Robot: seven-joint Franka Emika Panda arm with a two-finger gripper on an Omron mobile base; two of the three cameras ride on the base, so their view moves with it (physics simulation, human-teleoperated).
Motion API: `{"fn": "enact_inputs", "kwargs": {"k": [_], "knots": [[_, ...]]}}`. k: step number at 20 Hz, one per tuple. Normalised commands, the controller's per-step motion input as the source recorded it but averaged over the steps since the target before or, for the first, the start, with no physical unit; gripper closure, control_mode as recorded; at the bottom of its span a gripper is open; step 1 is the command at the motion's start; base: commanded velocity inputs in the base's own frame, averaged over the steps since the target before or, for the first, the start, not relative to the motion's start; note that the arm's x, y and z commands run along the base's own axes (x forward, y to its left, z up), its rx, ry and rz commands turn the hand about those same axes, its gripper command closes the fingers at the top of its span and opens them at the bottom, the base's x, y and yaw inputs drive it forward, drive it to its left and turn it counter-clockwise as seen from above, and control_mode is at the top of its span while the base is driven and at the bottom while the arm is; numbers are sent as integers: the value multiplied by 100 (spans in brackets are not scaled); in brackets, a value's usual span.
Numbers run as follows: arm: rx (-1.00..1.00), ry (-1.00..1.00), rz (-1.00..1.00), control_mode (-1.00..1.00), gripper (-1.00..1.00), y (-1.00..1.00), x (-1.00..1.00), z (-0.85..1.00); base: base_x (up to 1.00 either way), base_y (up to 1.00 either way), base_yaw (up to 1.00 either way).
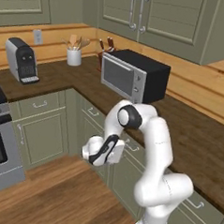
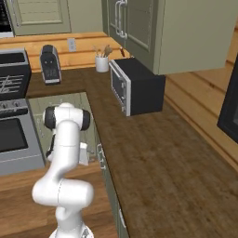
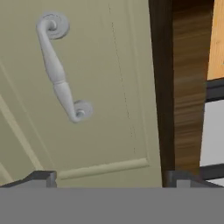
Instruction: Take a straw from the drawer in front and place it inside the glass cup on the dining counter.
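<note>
A: Entry, arm posture. The white arm (image 1: 154, 149) is folded at the elbow, with the hand held low in front of the sage-green cabinet fronts below the dark wood worktop (image 1: 197, 138). The gripper (image 3: 109, 177) points at a panelled front.

B: Finger state?

A: Spread wide. In the hand view the two dark fingers (image 3: 41, 178) stand far apart at the bottom corners, with nothing between them. Nothing is held.

B: What does the hand camera face?

A: The drawer (image 3: 87, 87), a pale sage panelled front close up, with its curved silver bar handle (image 3: 59, 70) running diagonally across the upper left. The fingers are apart from the handle, not touching it. The drawer front looks flush; its inside is hidden, so the straw cannot be seen and its place cannot be told.

B: And beside the drawer?

A: A dark strip of worktop edge and a band of wood grain, on the right of the hand view.

B: Surroundings from the base cameras?

A: On the worktop, a black microwave (image 1: 135, 75) with a silver door stands behind the arm's elbow. Further along the corner sit a white utensil crock (image 1: 74, 56) with wooden tools and a coffee machine (image 1: 23, 60). A steel oven (image 2: 14, 121) stands at the left. The floor (image 1: 57, 195) is wood plank.
</note>
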Motion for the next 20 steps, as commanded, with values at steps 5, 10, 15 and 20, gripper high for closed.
{"fn": "enact_inputs", "kwargs": {"k": [5, 10, 15, 20], "knots": [[0, 0, 9, -100, -100, -18, 50, -22, 0, 0, 0], [0, 0, 20, -100, -100, -22, 51, -28, 0, 0, 0], [0, 1, 15, -100, -100, -27, 35, -22, 0, 0, 0], [0, 2, 6, -100, -100, -15, 12, -7, 0, 0, 0]]}}
